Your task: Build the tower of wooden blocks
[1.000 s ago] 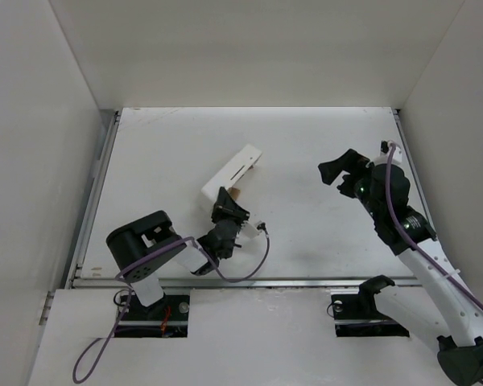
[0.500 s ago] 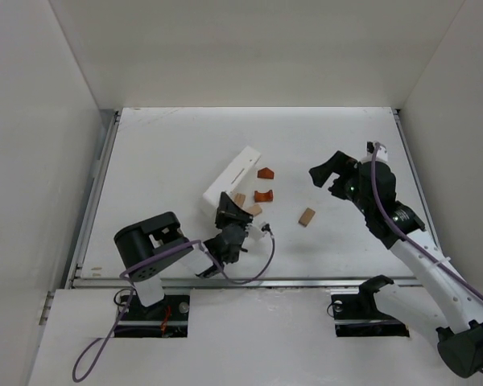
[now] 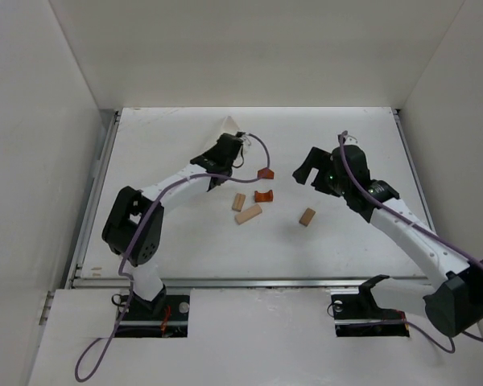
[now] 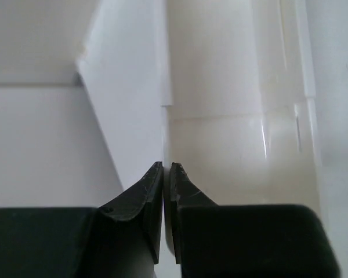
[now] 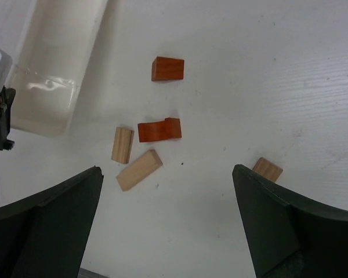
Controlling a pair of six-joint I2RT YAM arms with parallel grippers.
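The wood blocks lie loose and flat on the table; no wood block tower stands in view. They are an orange-red block (image 3: pixel 265 172) (image 5: pixel 167 68), a notched orange-red piece (image 3: pixel 263 195) (image 5: pixel 159 130), a short tan block (image 3: pixel 239 202) (image 5: pixel 122 145), a longer tan block (image 3: pixel 248 214) (image 5: pixel 139 169) and a tan block (image 3: pixel 307 216) (image 5: pixel 267 169) apart to the right. My left gripper (image 3: pixel 228 146) (image 4: pixel 167 165) is shut on the thin wall of the white tray (image 3: pixel 230 125) (image 4: pixel 133 116) (image 5: pixel 52 63), holding it tilted. My right gripper (image 3: pixel 310 166) (image 5: pixel 167 174) hovers open above the blocks.
White walls (image 3: pixel 48 121) enclose the table on the left, back and right. A metal rail (image 3: pixel 92 201) runs along the left edge. The left arm reaches diagonally across the table's left half.
The left arm turned and moved a little towards the far side with the tray. The blocks now lie spilled on the table. The right gripper moved left towards them.
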